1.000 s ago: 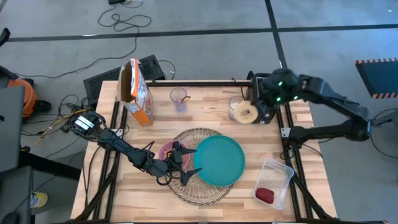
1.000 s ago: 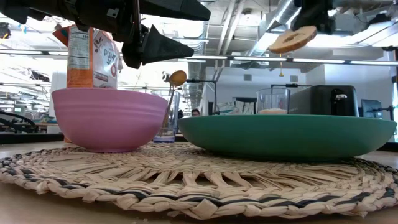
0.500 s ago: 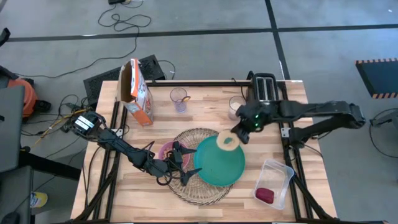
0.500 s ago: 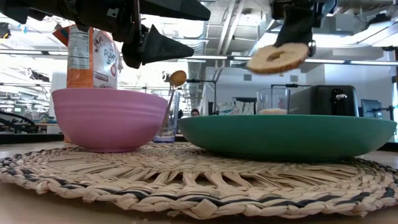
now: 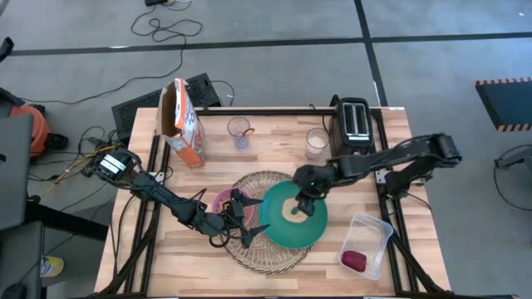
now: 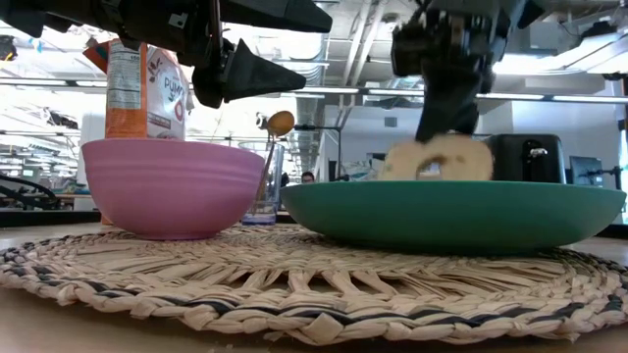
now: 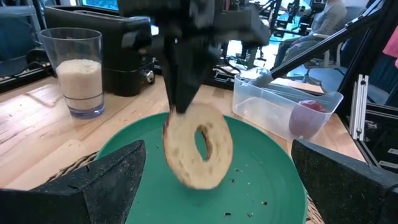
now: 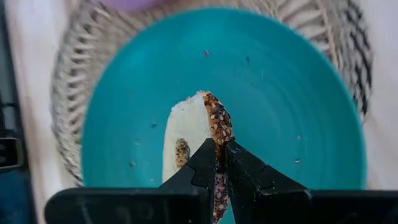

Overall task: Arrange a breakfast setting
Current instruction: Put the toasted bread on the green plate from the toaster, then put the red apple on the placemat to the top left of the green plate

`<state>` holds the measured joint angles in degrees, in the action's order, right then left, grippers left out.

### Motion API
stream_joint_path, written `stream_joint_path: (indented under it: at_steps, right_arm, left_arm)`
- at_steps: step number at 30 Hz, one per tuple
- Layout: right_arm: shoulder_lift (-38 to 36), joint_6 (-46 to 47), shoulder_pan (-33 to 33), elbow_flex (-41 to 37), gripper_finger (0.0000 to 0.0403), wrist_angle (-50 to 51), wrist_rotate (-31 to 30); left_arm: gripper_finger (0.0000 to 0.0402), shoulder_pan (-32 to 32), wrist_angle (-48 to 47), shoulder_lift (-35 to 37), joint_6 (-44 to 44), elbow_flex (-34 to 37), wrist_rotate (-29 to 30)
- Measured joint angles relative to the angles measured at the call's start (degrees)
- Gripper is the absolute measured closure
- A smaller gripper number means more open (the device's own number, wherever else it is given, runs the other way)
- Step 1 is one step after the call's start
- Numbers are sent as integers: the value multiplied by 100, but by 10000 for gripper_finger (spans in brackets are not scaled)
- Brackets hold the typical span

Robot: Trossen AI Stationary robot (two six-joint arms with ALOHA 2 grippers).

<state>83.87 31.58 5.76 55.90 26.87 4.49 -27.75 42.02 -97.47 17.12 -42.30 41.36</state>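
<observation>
A round woven mat (image 5: 249, 249) holds a small pink bowl (image 5: 221, 202) and a larger teal plate (image 5: 283, 231). My right gripper (image 5: 301, 203) is over the plate's middle, shut on a bread ring (image 7: 199, 148). My left gripper (image 5: 245, 218) is open and empty, above the mat between bowl and plate. A gold spoon (image 6: 278, 126) stands in a glass (image 5: 239, 133) at the far side. A dark-red fruit (image 5: 354, 260) lies in a clear tub (image 5: 366, 241) at the near right. My right gripper pinches the bread ring's upper rim (image 8: 215, 132) between its two fingers, one on each flat face. The fingers (image 8: 205, 167) come from above, pointing down. The ring hangs on edge below them, low over the plate; whether its lower edge (image 7: 189, 182) touches the plate I cannot tell.
A black toaster (image 5: 356, 120) and a glass of pale grains (image 5: 316, 143) stand at the far right. A cereal box (image 5: 183, 124) stands at the far left. Bare wood shows at the near left and between mat and tub.
My right gripper has carried the bread ring from beside the toaster toward the table's near left and down over the teal plate. The ring has tipped from near flat to standing on edge, and has gone from high above the plate to just above its surface.
</observation>
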Motion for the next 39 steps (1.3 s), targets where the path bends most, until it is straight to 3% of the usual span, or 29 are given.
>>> stream_joint_path:
  at_steps: [11,23,39]
  right_arm:
    - [706,-11,-4,7,348,-92,7]
    - [737,-9,-28,7,344,-79,7]
    - [444,-48,-6,25,204,-21,2]
  left_arm:
    - [14,0,24,0,0,0,0]
    - [14,0,56,0,0,0,-2]
    - [14,0,100,0,0,0,-4]
